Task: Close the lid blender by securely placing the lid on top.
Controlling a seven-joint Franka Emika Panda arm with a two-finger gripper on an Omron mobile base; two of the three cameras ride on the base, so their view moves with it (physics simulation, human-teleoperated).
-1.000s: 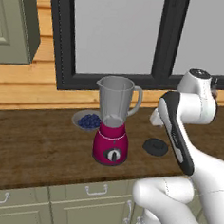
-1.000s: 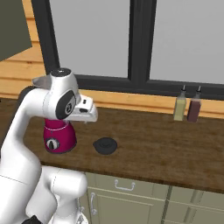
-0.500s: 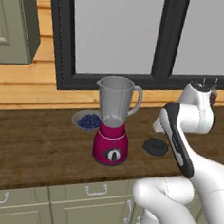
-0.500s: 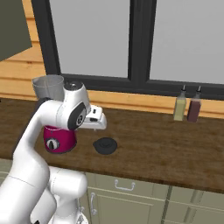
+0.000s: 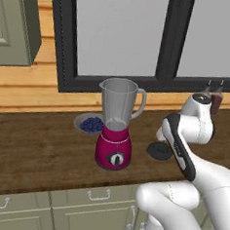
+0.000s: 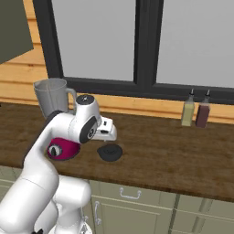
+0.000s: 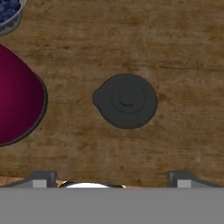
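Approach step. Blender lid [image 7: 126,100] flat on the counter [image 7: 183,57], just right of the blender [image 5: 117,126]. Gripper [image 7: 109,178] above the lid, fingers spread wide, holding nothing. Next: descend, straddle raised centre, pinch.

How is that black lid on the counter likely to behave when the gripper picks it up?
The lid looks like a flat, rigid disc, so it probably won't flex. Lying flat on the counter, it seems unlikely to roll or tip. Its low edge may offer little to pinch; the raised centre looks the likelier hold. The gripper is open above it.
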